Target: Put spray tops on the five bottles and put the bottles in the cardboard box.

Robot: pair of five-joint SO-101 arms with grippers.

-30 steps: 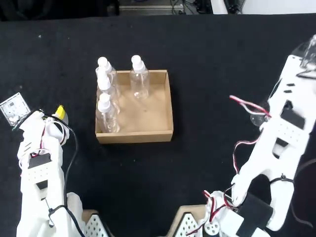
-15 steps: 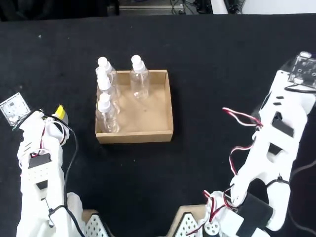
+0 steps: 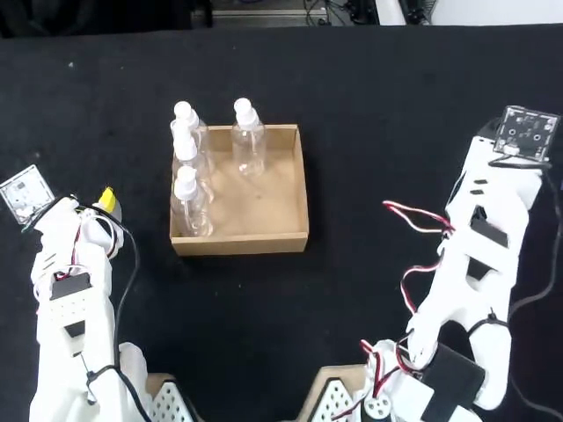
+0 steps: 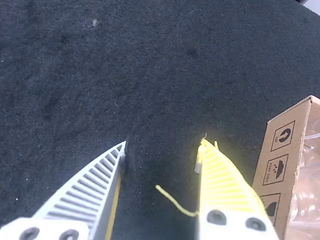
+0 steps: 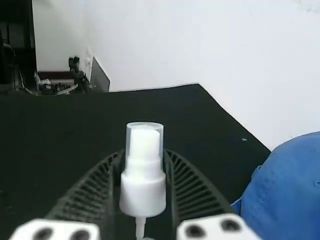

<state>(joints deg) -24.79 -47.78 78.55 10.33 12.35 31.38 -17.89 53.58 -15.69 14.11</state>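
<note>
One spray top (image 5: pixel 143 172), upright, clamped within the right gripper (image 5: pixel 143 155).

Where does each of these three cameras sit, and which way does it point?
High view: fixed above, looking down on the table, the cardboard box holding four bottles, left arm and right arm.
Left wrist view: on that arm, looking down past the open left gripper at the table.
Right wrist view: on that arm, facing a white wall, past the right gripper shut on a spray top.
Shared: high and left wrist views both show the box.
</note>
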